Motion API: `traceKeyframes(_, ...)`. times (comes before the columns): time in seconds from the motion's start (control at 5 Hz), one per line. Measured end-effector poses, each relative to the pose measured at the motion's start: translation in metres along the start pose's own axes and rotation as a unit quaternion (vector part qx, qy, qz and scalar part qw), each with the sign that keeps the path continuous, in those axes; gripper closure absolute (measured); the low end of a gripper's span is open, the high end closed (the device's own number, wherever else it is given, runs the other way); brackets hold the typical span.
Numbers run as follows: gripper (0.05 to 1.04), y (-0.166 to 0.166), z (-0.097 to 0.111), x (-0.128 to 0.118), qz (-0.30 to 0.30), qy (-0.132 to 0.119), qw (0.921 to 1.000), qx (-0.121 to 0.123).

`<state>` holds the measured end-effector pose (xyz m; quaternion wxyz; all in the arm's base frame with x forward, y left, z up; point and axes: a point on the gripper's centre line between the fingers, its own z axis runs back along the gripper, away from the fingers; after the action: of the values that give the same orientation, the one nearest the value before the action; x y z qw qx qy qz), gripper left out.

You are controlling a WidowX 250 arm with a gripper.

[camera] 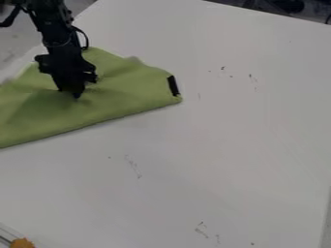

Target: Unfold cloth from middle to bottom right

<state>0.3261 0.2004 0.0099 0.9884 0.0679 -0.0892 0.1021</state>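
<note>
Here, my gripper (76, 94) points down at the green cloth (48, 118), and I can't tell if it pinches any. The cloth lies on the left of the white table (219, 160). A black strip (173, 85) is near its right corner. Something orange (22, 243) sits bottom left.

Soft, fairly even light covers the white table (226, 140) — moderately bright. A faint, thin shadow follows the green cloth (129, 99) along its lower edge — the arm (53, 24) sinks into black.
</note>
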Motion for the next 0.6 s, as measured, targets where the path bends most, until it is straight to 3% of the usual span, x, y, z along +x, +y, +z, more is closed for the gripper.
traceKeyframes(0.2, 0.959, -0.004, 0.005, -0.009, 0.001, -0.002, 1.0, 0.006)
traceKeyframes(0.4, 0.971, -0.01, 0.027, -0.009, 0.0, -0.029, 0.9993, 0.024)
traceKeyframes(0.6, 0.789, -0.016, 0.033, -0.014, 0.002, -0.035, 0.9991, 0.023)
